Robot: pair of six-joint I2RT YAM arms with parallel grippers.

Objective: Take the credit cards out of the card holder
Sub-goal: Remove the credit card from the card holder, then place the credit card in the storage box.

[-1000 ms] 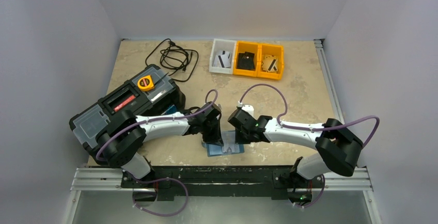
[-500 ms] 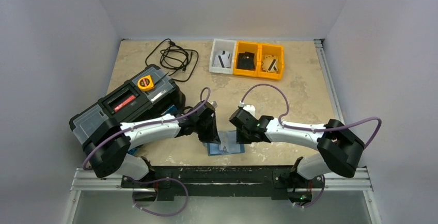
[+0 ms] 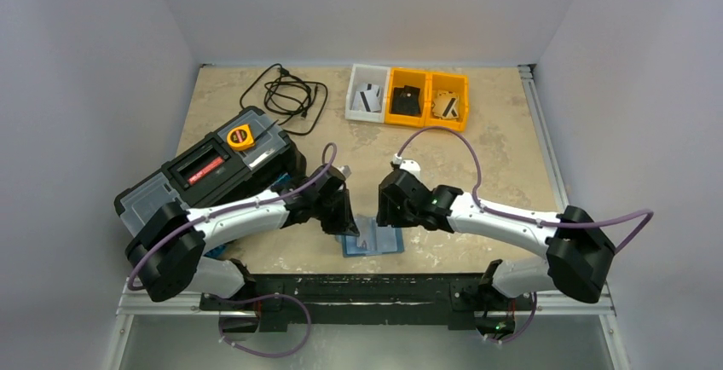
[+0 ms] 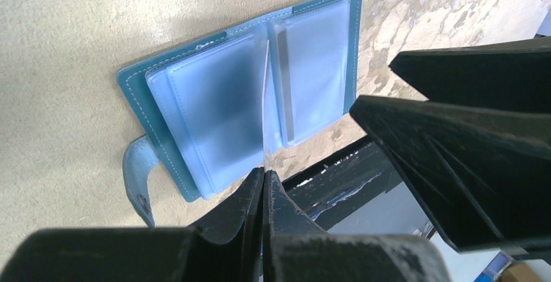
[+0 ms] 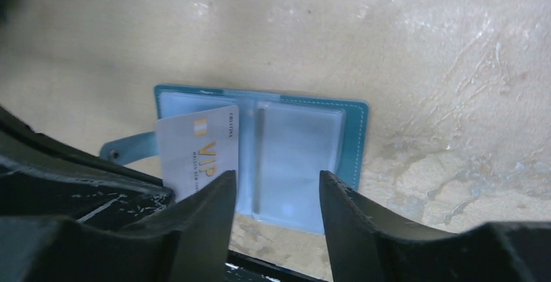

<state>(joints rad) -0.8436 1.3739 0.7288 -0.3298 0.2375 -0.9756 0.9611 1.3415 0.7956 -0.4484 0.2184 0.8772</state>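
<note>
The card holder (image 3: 379, 242) lies open and flat near the table's front edge, teal outside with pale blue clear pockets (image 4: 214, 110) (image 5: 295, 145). My left gripper (image 4: 264, 173) (image 3: 344, 220) is shut on the upper edge of a pale grey-white credit card (image 5: 198, 152) printed "VIP". The card slants over the holder's left panel and shows edge-on (image 4: 266, 119) in the left wrist view. My right gripper (image 5: 276, 184) (image 3: 386, 214) hovers open above the holder's right panel, with nothing between its fingers. No other card shows in the pockets.
A large black toolbox (image 3: 209, 174) with a yellow tape measure (image 3: 240, 137) sits at the left. A black cable (image 3: 286, 93) lies behind it. One white bin (image 3: 367, 95) and two yellow bins (image 3: 426, 97) at the back hold cards. The black frame rail (image 3: 367, 289) runs just below the holder.
My right gripper has opened and drawn back from the holder. My left gripper, still shut, has risen, and the pale card now stands clear of the pocket.
</note>
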